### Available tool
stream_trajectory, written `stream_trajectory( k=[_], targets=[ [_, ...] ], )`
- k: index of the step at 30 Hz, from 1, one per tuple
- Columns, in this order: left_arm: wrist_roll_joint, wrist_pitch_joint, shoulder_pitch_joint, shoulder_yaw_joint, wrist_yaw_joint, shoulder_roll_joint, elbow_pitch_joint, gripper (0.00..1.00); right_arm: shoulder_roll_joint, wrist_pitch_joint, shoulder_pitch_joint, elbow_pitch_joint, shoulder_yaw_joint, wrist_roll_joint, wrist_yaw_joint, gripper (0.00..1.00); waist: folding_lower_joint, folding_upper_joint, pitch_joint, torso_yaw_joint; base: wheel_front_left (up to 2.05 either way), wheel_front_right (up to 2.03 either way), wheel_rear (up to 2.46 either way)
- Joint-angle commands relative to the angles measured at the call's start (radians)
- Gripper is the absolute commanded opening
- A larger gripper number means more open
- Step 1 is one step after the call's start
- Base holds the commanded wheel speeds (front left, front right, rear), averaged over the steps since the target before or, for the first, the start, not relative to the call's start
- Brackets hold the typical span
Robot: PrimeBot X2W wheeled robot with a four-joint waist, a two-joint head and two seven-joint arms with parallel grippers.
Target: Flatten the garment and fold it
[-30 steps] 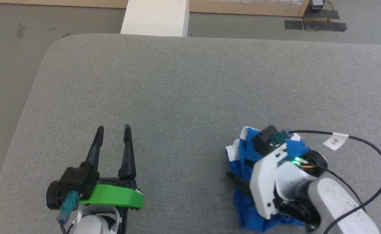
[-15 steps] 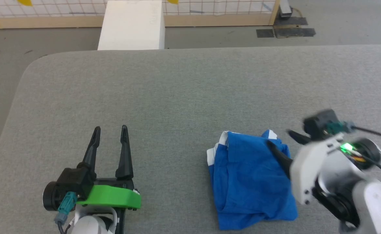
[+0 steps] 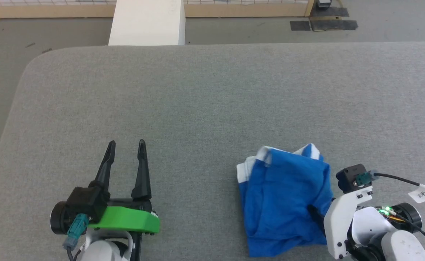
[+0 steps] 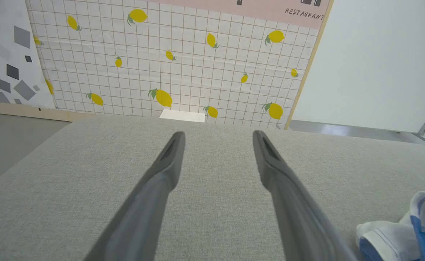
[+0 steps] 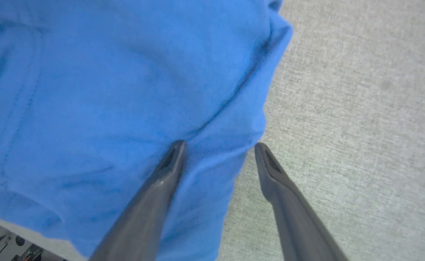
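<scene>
Progress check on the fold: the garment [image 3: 283,203] sits lower right of the head view as a compact, roughly square bundle on the counter [image 3: 198,101], so I'd say flattening and folding are pretty much done. What's left, if anything, is tidying, since the bottom edge is lumpy and the layers don't line up neatly.

My right pincer [image 5: 218,145] is spread wide and grasping nothing. One finger [image 5: 156,195] is over the blue cloth and the other over bare counter, straddling the bundle's edge; can't tell if it's touching. My left pincer [image 3: 126,143] is also wide open and empty, lower left, well apart from the garment.

Cloth is a soft matte blue knit with shallow creases and a seam line. White trim [image 3: 247,172] with a stitched edge peeks out at the bundle's upper left. Counter is covered in coarse grey weave and has a rounded corner. Fingers are long, dark, tapering.
</scene>
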Motion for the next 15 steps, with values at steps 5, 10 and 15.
stream_trajectory(
  k=[5, 10, 15],
  targets=[
    [0.003, -0.005, -0.016, 0.000, -0.002, -0.002, 0.002, 1.00, -0.010, -0.049, -0.054, 0.115, -0.013, -0.042, -0.001, 1.00, 0.0000, -0.0001, 0.016, 0.020, 0.00, 0.00, 0.00],
    [0.001, -0.005, -0.019, -0.001, 0.000, -0.004, 0.004, 1.00, -0.021, -0.062, -0.083, 0.194, 0.003, -0.034, -0.001, 0.00, 0.0000, -0.0001, 0.018, 0.028, 0.00, 0.00, 0.00],
    [-0.001, -0.005, -0.020, -0.002, -0.002, -0.006, 0.006, 1.00, -0.045, -0.066, -0.106, 0.215, 0.044, 0.005, -0.001, 0.00, 0.0000, -0.0001, 0.016, 0.030, 0.00, 0.00, 0.00]
  ],
)
